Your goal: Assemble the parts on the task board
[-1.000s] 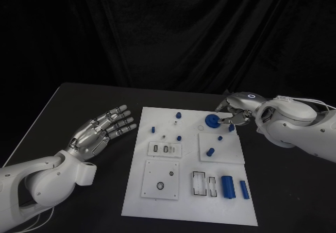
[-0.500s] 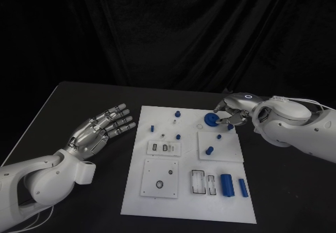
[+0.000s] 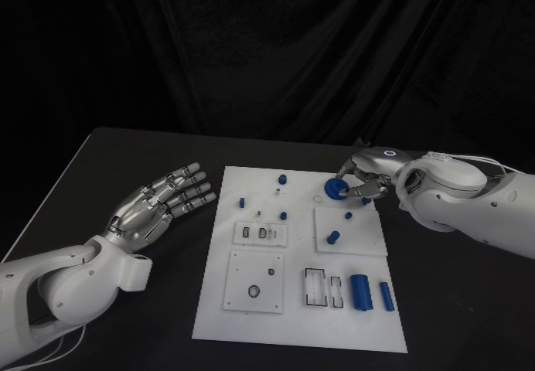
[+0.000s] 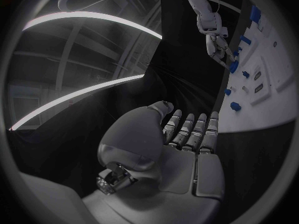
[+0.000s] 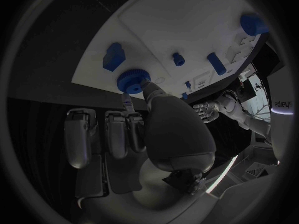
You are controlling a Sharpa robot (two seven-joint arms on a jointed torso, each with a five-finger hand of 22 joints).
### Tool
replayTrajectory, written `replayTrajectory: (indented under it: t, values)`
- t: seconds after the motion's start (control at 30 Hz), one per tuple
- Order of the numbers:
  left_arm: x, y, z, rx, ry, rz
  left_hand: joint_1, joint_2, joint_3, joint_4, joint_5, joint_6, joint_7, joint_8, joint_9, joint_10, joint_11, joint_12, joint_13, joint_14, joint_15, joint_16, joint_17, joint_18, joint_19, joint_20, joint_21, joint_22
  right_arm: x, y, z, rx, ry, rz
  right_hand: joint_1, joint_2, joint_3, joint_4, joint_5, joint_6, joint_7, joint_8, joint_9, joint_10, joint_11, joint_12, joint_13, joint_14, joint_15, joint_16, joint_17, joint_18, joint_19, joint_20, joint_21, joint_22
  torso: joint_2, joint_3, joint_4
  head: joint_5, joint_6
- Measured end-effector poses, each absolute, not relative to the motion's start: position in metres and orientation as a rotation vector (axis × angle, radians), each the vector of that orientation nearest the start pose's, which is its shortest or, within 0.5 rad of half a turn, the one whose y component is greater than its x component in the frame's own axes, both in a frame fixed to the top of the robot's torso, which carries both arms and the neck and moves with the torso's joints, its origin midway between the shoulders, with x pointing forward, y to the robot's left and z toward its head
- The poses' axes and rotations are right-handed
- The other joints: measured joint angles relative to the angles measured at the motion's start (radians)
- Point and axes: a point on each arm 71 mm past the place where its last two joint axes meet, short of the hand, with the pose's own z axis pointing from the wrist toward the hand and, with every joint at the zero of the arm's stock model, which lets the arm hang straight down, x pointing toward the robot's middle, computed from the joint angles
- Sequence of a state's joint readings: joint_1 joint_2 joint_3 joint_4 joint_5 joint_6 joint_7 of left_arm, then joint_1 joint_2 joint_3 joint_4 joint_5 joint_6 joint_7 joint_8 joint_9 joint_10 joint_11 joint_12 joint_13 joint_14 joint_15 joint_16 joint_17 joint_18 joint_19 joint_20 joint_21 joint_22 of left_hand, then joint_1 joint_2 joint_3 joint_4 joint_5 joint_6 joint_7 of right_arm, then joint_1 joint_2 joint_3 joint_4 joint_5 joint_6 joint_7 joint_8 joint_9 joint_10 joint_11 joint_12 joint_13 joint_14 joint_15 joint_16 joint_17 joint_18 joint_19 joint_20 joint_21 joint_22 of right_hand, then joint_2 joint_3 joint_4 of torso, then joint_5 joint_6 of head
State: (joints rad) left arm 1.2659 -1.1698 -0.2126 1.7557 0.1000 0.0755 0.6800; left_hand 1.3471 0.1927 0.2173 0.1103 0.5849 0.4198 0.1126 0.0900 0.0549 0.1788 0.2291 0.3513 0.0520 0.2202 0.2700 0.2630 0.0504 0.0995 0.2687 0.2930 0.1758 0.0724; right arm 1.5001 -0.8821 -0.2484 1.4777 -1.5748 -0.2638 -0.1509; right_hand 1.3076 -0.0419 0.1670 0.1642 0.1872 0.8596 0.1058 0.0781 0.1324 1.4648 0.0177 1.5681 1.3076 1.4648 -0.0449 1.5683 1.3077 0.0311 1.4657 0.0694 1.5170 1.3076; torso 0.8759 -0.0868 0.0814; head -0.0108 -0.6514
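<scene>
The white task board [image 3: 295, 325] lies in the middle of the black table. At its far right corner my right hand [image 3: 366, 179] pinches a blue round toothed part [image 3: 333, 188] between thumb and a finger; the right wrist view shows the same round part [image 5: 131, 79] just over the board [image 5: 187, 15], held at its rim. A blue block [image 5: 114, 56] lies close beside it. My left hand [image 3: 161, 205] hovers left of the board, palm up, fingers spread, holding nothing. In the left wrist view, that left hand [image 4: 184, 139] points toward the board [image 4: 261, 97].
Small blue pegs [image 3: 282, 181] [image 3: 242, 203] [image 3: 283, 216] stand on the board's far half, and two more [image 3: 348, 217] [image 3: 333, 239] on a raised square plate. Two blue cylinders [image 3: 361, 292] [image 3: 386, 296] lie near the front right, beside slotted insets [image 3: 322, 289].
My right hand has edged slightly to the left, keeping the round part between its fingers. The left hand has stayed as it was.
</scene>
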Motion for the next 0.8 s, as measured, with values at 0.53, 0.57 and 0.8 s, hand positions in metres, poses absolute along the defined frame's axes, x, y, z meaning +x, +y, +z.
replayTrajectory:
  t: [0.53,0.57,0.8]
  values:
    - [0.4152,0.2832,-0.1697,-1.089,1.289,-1.948,0.000,0.000,0.003,-0.003,0.000,0.000,0.000,0.000,0.000,0.000,0.000,0.000,0.000,0.000,0.000,0.000,0.000,0.000,0.000,0.000,0.000,0.000,0.5223,-0.2350,-0.1180,-0.360,1.584,0.354,0.042,-0.009,0.042,-0.067,0.154,0.097,0.012,0.042,0.013,0.003,-0.004,0.000,0.000,0.003,-0.005,0.000,0.000,0.000,0.000,-0.006,0.000,0.000,0.000,0.0001,-0.0003,0.002,-0.004]
    - [0.4152,0.2832,-0.1697,-1.089,1.289,-1.949,0.000,0.000,0.003,-0.003,0.000,0.000,0.000,0.000,0.000,0.000,0.000,0.000,0.000,0.000,0.000,0.000,0.000,0.000,0.000,0.000,0.000,0.000,0.5225,-0.2347,-0.1179,-0.361,1.582,0.356,0.049,-0.010,0.042,-0.070,0.161,0.101,0.016,0.042,0.012,0.000,-0.007,0.000,0.000,0.001,-0.006,-0.003,0.000,0.000,0.000,-0.006,0.000,0.000,0.000,0.0002,-0.0003,0.002,-0.005]
    - [0.4152,0.2831,-0.1697,-1.089,1.289,-1.950,0.000,0.000,0.003,-0.003,0.000,0.000,0.000,0.000,0.000,0.000,0.000,0.000,0.000,0.000,0.000,0.000,0.000,0.000,0.000,0.000,0.000,0.000,0.5225,-0.2338,-0.1175,-0.363,1.575,0.365,0.070,0.001,0.025,-0.087,0.192,0.109,0.024,0.042,0.010,0.000,-0.007,0.000,0.000,0.001,-0.006,-0.003,0.000,0.000,0.001,-0.012,0.000,0.000,0.000,0.0006,-0.0003,0.001,-0.005]
